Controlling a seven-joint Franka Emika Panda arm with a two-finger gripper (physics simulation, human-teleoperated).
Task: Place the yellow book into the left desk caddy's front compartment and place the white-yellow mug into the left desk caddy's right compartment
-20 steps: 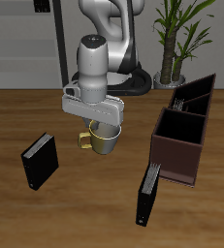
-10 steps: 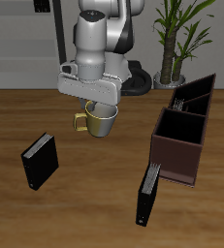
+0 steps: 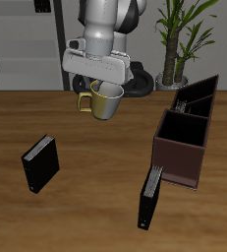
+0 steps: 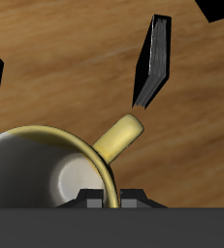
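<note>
My gripper (image 3: 102, 87) is shut on the rim of the white-yellow mug (image 3: 106, 101), which hangs well above the table, tilted, with its yellow handle (image 3: 85, 102) pointing away from the caddy. The wrist view shows the mug's rim and whitish inside (image 4: 55, 174) right under the gripper (image 4: 110, 200). A dark brown desk caddy (image 3: 209, 91) stands at the back by the plant, and a small grey-tan thing in it looks like the yellow book (image 3: 191, 100). Another compartment of the caddy (image 3: 180, 150) stands nearer the front edge.
One black book (image 3: 40, 162) stands upright on the wood below and beside the mug. Another black book (image 3: 149, 196) stands on edge against the caddy and shows in the wrist view (image 4: 154, 60). A potted plant (image 3: 180, 39) rises behind the caddy.
The gripper has lifted the mug from just above the table to well above it, and moved it slightly toward the back.
</note>
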